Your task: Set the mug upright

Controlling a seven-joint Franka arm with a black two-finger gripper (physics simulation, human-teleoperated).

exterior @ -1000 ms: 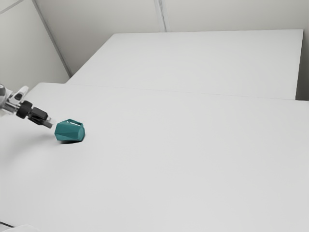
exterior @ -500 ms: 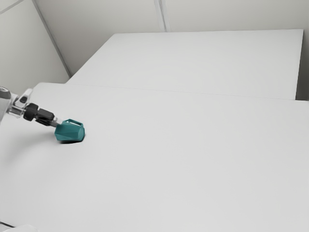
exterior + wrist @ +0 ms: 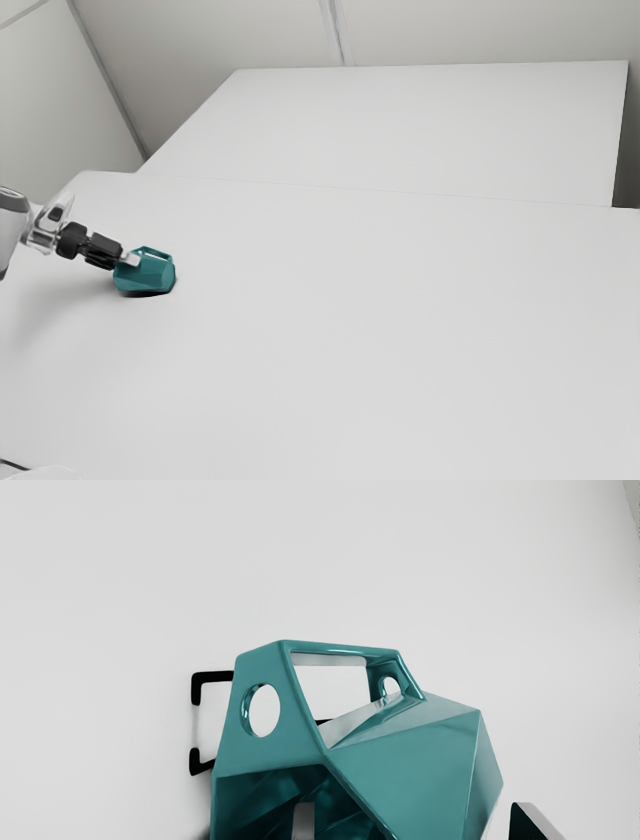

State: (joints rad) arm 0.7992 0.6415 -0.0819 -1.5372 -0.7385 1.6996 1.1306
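Observation:
The teal faceted mug (image 3: 148, 274) lies on its side on the white table (image 3: 350, 330), its base toward the exterior view's right. My gripper (image 3: 131, 259) is at the mouth end of it, tips overlapping the mug. In the wrist view the mug (image 3: 400, 770) shows its looped handle and dark hollow. Around its wall stands my gripper (image 3: 418, 822), open: one fingertip (image 3: 303, 822) is in front of the hollow, the other is outside, beyond the base side, with a gap between it and the mug.
Black angular marks (image 3: 196, 687) show on the table beside the mug in the wrist view. A second white surface (image 3: 420, 130) stands behind the table, with pale walls (image 3: 480, 30) beyond. Bare tabletop stretches toward the exterior view's right.
My hand has moved toward the exterior view's right and slightly down, from short of the mug to overlapping its mouth end. The mug has kept its place and pose.

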